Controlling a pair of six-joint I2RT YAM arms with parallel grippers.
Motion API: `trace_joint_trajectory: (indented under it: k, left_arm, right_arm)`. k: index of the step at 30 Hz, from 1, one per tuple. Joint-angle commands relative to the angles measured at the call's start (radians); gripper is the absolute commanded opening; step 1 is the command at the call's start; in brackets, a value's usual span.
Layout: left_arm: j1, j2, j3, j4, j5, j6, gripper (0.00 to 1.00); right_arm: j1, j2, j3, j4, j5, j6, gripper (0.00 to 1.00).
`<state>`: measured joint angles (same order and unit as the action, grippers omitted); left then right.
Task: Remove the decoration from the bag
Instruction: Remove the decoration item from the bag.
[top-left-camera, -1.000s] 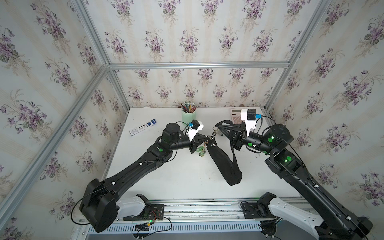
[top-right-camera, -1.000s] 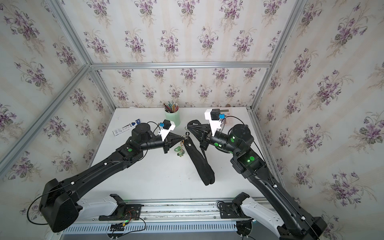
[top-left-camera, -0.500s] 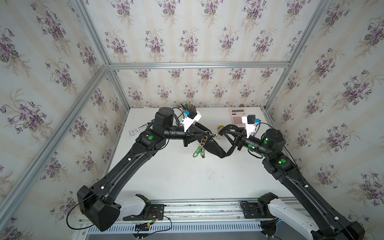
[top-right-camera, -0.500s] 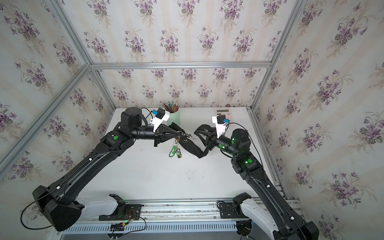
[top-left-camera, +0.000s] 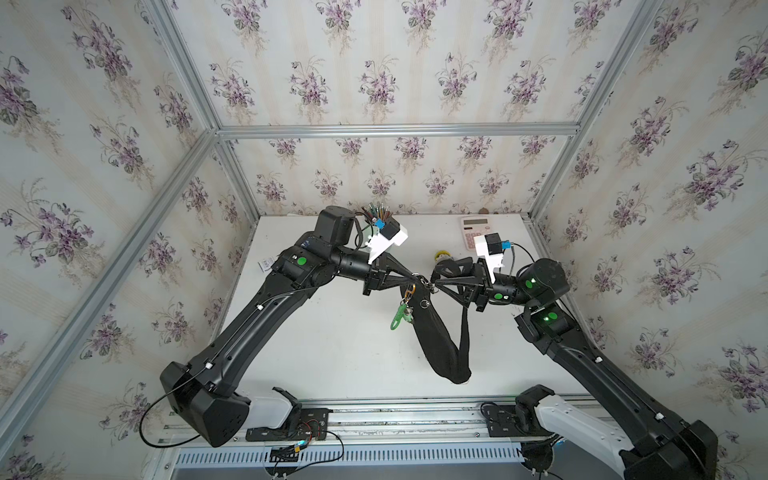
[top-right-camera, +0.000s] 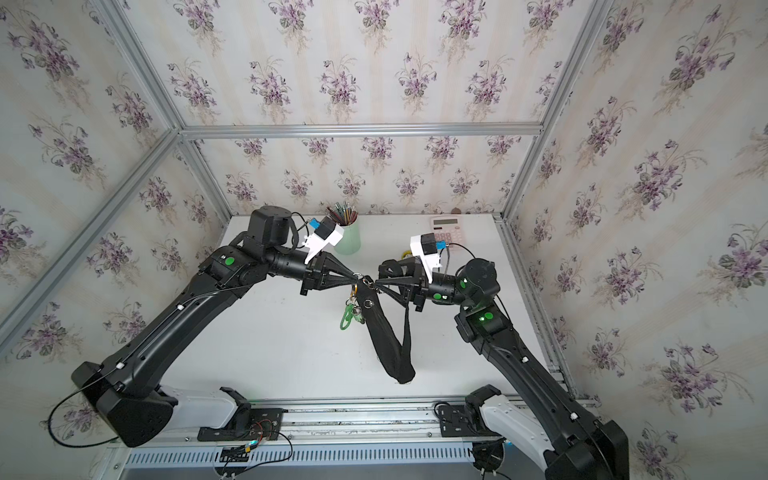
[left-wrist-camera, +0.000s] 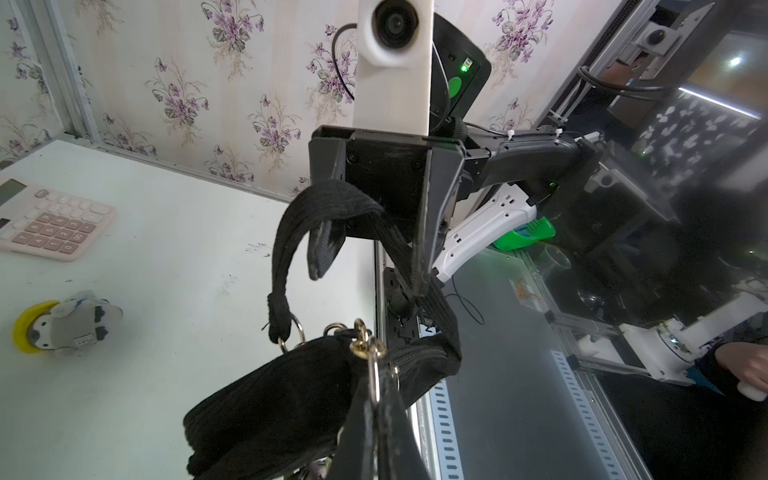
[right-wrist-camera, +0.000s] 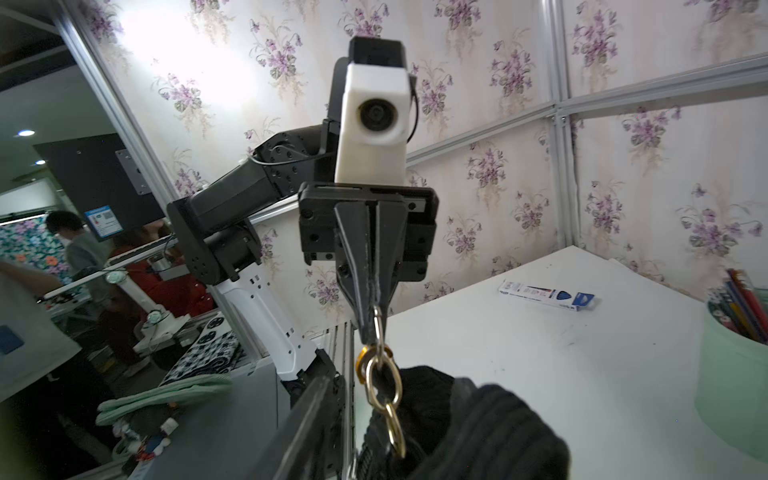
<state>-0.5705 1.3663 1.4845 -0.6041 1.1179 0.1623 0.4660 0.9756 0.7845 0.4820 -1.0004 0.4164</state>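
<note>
Right wrist view, left tool (right-wrist-camera: 371, 322) pinching chain (right-wrist-camera: 378, 334) on bag (right-wrist-camera: 478, 432), right tool (left-wrist-camera: 368, 282) agape

Over the middle of the table (top-left-camera: 332, 353) the 2 grippers meet tip to tip, the left gripper (top-left-camera: 417, 276) facing the right gripper (top-left-camera: 433, 279). The bag (top-left-camera: 436, 336) hangs down from there toward the front, its lower end in the air above the table. Its strap (top-left-camera: 464, 328) drops on the bag's right side and the keychain (top-left-camera: 401, 316) dangles just left of it. A cup of pencils (top-right-camera: 348, 239) stands at the back behind the left gripper. The calculator (top-left-camera: 471, 228) lies back right, with a soft toy (left-wrist-camera: 66, 326) near it. 1 small box (right-wrist-camera: 546, 294) lies by the left edge.
</note>
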Motion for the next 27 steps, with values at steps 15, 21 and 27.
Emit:
trace_joint_trajectory:
  k: [15, 21, 27]
  left_arm:
    - [-0.006, 0.000, -0.005, 0.022, 0.083, 0.005, 0.00]
    - [-0.007, 0.002, -0.005, 0.028, 0.078, 0.003, 0.00]
    - [-0.009, -0.002, -0.007, 0.041, 0.077, -0.004, 0.00]
  right_arm:
    - [0.065, 0.092, 0.089, -0.065, 0.029, -0.085, 0.39]
    - [0.115, 0.097, 0.096, -0.090, 0.024, -0.111, 0.29]
    - [0.122, 0.101, 0.100, -0.103, 0.028, -0.121, 0.12]
